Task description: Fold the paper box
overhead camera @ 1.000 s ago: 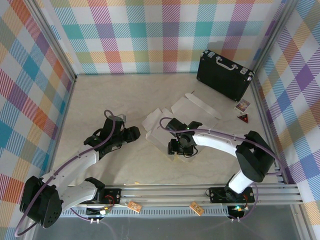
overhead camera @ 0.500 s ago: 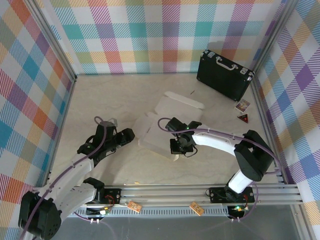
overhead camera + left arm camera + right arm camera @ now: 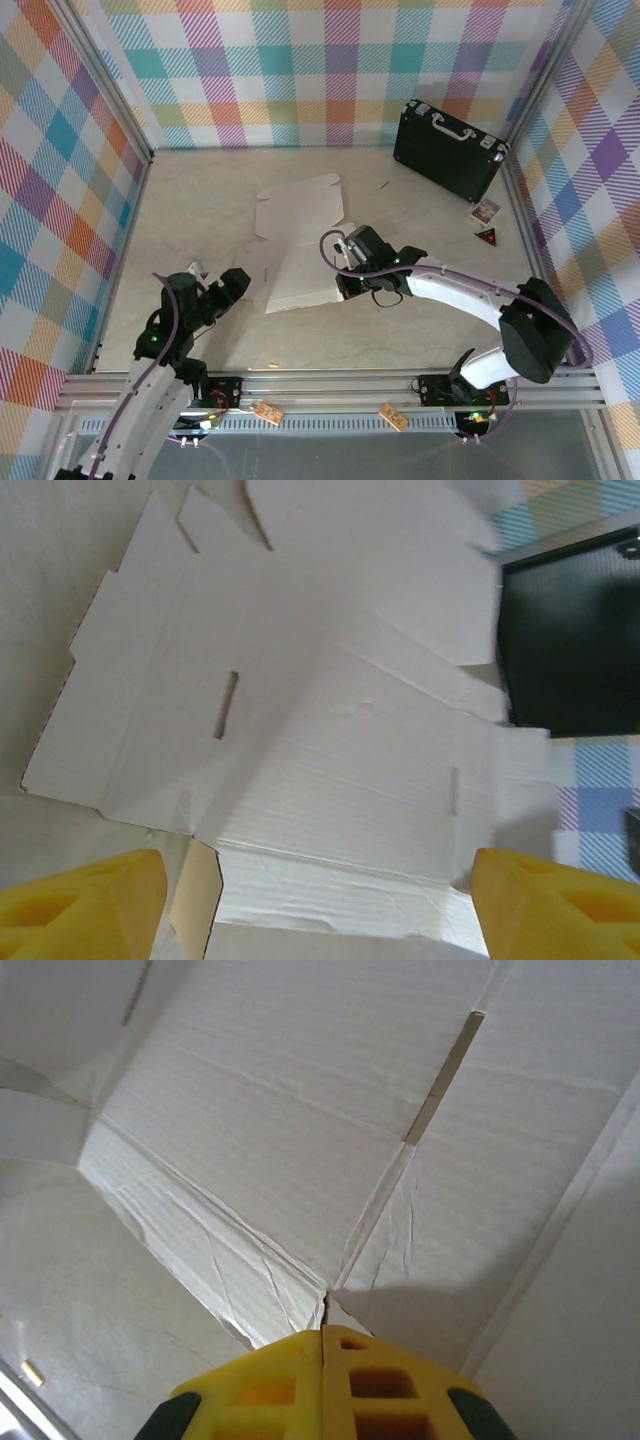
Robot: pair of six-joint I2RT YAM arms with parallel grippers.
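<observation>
Box [image 3: 300,265]: one, opened out on the counter [image 3: 200,200], white side up, to the near-left of the case [image 3: 447,150] and well apart from it.
Slots [image 3: 228,704]: two narrow cuts counted in the left wrist view; the second slot [image 3: 453,790] sat closer to the case.
Case: one, black, with a metal handle on top; no writing could be read on it.
Cards [image 3: 485,210] [image 3: 487,236]: two small ones, just to the near-right of the case; their print was too small to read.
Tags [image 3: 265,412] [image 3: 392,416]: two, tan, on the rail far to the near side of the case; any marks were too small to tell.
Left hand [image 3: 222,287]: one, fingers spread wide, holding nothing; it was farther to the near-left of the case than the box, near the box but apart from it.
Right hand [image 3: 345,285]: one, fingers [image 3: 270,1380] pressed together, pinching the box's near edge on the side toward the case.
</observation>
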